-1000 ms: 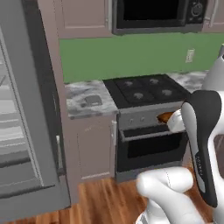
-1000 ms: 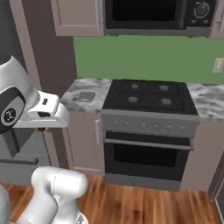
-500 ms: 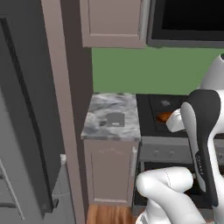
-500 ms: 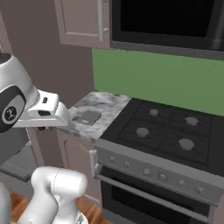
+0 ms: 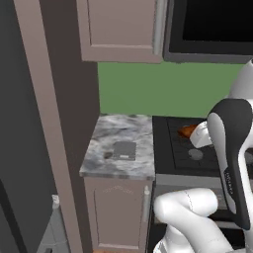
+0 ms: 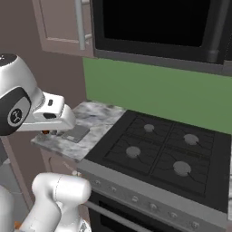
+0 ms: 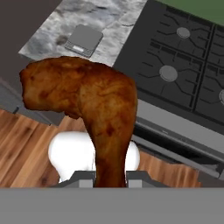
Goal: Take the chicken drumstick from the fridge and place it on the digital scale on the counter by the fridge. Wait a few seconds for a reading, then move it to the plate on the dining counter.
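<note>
In the hand view the chicken drumstick [image 7: 94, 107] covers little of the gripper [image 7: 110, 175], and the finger tips [image 7: 85, 177] show at the bottom centre beside the narrow end. In the left base view only a small orange-brown bit of the drumstick shows at centre right, the rest behind the white arm [image 5: 232, 148]. In the right base view the arm covers part of the digital scale [image 6: 76, 133], whose display is too small to read.

Digital scale [image 5: 124, 150] on counter [image 5: 118, 165] (narrow, marbled)

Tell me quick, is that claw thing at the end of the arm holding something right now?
Tool: closed on the chicken drumstick, carried above the floor in front of the stove.
</note>
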